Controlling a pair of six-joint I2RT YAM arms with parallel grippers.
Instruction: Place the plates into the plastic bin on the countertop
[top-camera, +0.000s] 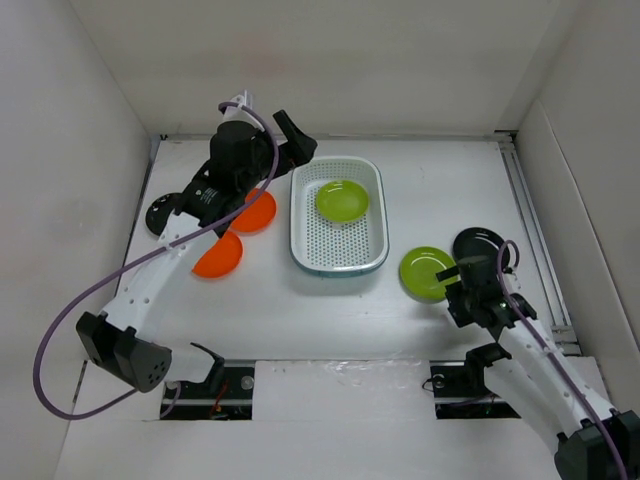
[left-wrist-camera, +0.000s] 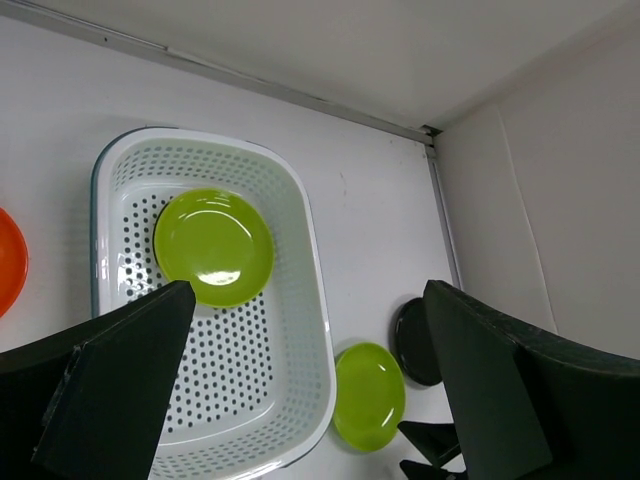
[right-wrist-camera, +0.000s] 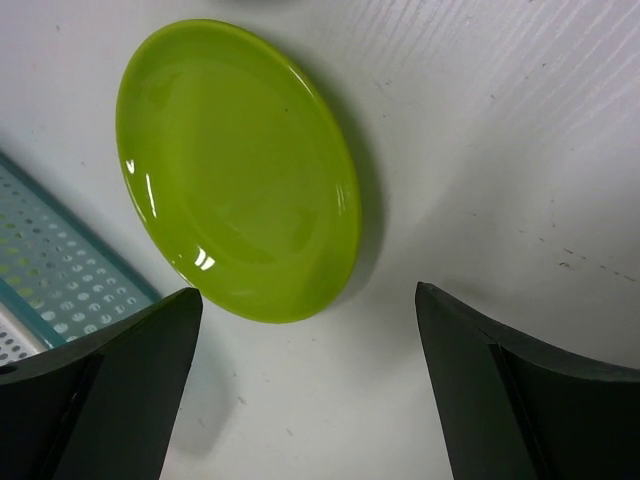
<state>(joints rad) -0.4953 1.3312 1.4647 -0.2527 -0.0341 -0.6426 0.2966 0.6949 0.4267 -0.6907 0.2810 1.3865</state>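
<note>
A robotics lab test cell — plain white panel walls (top-camera: 70, 150) box in a flat white bench (top-camera: 330, 320), and two white robot arms (top-camera: 160, 275) are bolted along its near edge.

**Six plates, one bin**

Two plates are orange: the upper orange plate (top-camera: 263, 213) and the lower orange plate (top-camera: 218, 256), both at 9 o'clock of the plastic bin (top-camera: 340, 245). Two are lime green: the binned green plate (top-camera: 341, 200) and the outer green plate (top-camera: 424, 272), at 4 o'clock. Two are black: the left black plate (top-camera: 162, 213) at 9 o'clock and the right black plate (top-camera: 479, 240) at 3 o'clock.
</note>
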